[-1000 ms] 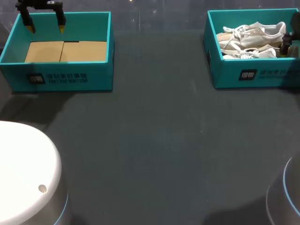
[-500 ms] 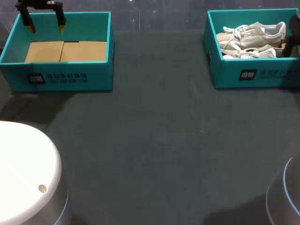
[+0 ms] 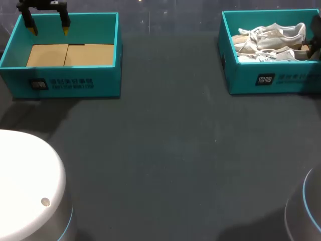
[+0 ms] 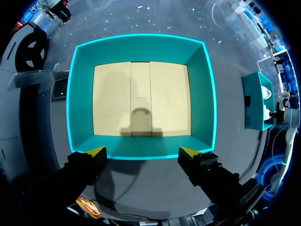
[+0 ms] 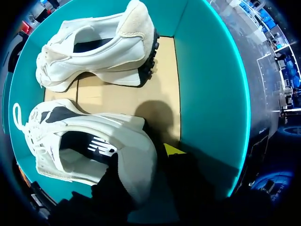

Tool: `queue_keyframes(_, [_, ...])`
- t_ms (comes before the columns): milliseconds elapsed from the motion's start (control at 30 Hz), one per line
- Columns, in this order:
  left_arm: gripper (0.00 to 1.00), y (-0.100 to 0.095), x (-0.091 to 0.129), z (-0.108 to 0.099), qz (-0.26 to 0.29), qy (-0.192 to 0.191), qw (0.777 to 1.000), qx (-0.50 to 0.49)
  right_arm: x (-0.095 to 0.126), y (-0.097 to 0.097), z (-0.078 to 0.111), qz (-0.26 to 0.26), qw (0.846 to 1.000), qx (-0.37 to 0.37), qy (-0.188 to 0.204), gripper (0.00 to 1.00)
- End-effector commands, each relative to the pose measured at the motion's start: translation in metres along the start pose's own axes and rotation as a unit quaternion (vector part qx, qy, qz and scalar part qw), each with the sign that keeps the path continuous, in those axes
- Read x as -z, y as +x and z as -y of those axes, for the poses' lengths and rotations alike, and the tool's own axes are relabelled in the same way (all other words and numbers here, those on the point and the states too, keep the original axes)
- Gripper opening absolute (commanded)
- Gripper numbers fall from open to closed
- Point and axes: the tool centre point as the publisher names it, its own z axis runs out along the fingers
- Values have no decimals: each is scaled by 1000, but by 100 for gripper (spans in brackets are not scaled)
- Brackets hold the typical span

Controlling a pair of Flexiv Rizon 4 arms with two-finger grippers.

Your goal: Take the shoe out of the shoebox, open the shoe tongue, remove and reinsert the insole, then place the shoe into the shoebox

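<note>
**Wide open over one box, clamped on a heel in the other**

On the left: holds the left pincer (image 3: pixel 48 30) spread wide and gripping nothing, with the teal empty shoebox (image 3: pixel 70 83) under and ahead of its tips, cardboard floor bare.

On the right: clamps the right pincer (image 5: pixel 143 157) on the heel of the near white sneaker (image 5: pixel 84 141), one finger inside the collar, the other outside. Shows the far sneaker (image 5: pixel 94 52) ahead of the pincer, untouched, both inside the right shoebox (image 3: pixel 281 80).

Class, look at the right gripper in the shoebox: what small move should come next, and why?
Probably lift the right gripper straight up, once its hold is sure: it sits at the heel of the nearer white sneaker, which lies in the teal shoebox.
</note>
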Motion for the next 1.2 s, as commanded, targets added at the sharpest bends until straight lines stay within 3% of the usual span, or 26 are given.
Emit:
queue_keyframes(33, [100, 0, 0, 0, 1, 0, 1000, 0, 10, 1, 5, 1, 1000, -1, -6, 0])
queue_keyframes(667, [100, 0, 0, 0, 1, 0, 1000, 0, 30, -6, 0, 5, 999, -3, -32, 0])
queue_keyframes(1200, [100, 0, 0, 0, 1, 0, 1000, 0, 70, -19, -6, 7, 998, -12, -59, 0])
